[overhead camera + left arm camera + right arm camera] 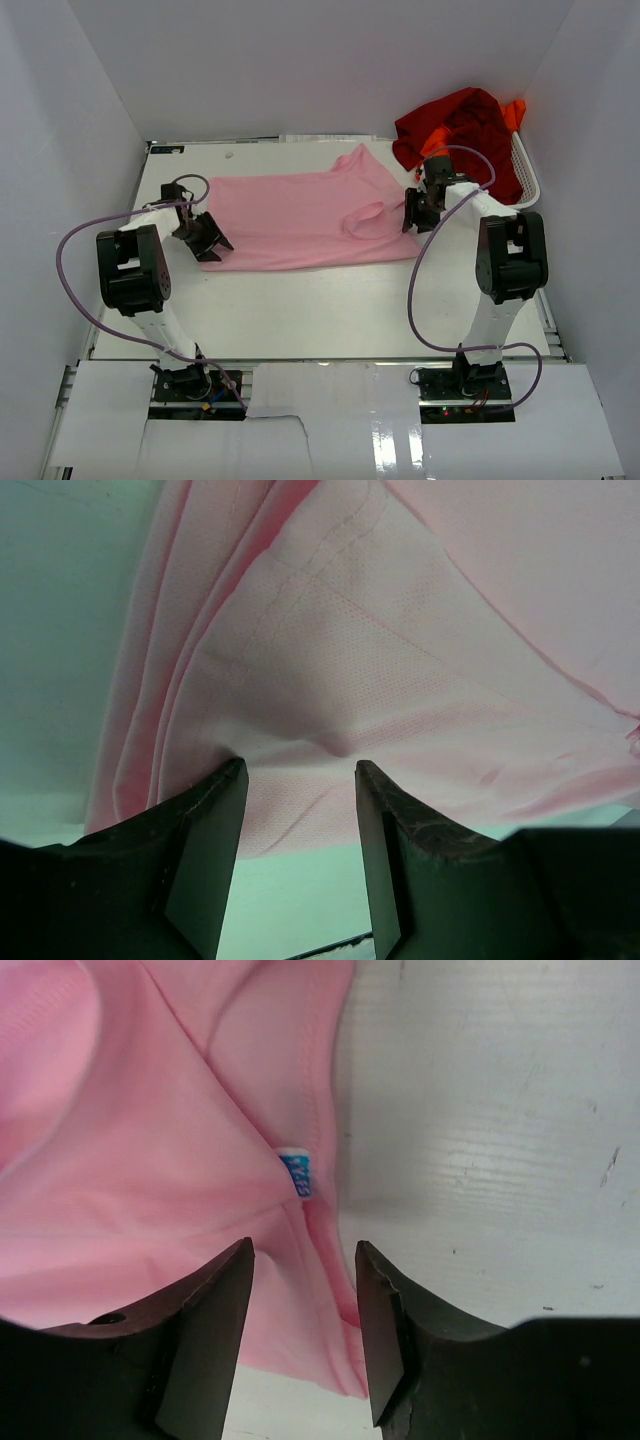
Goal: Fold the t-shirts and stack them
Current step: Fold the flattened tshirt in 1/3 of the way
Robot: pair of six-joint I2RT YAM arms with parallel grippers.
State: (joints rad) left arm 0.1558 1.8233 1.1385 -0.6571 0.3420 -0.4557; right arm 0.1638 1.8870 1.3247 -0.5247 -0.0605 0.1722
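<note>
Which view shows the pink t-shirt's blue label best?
Right wrist view: the label lies close on the pink t-shirt. The top view is too distant to show it; the left wrist view shows only cloth.

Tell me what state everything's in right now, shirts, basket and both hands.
pink t-shirt: spread out on the table, some creases.
dark red t-shirt: crumpled, heaped in the basket.
orange t-shirt: crumpled, mostly hidden by the red one.
basket: holding both crumpled shirts.
left hand: open, over the pink shirt's edge.
right hand: open, over its collar.
</note>
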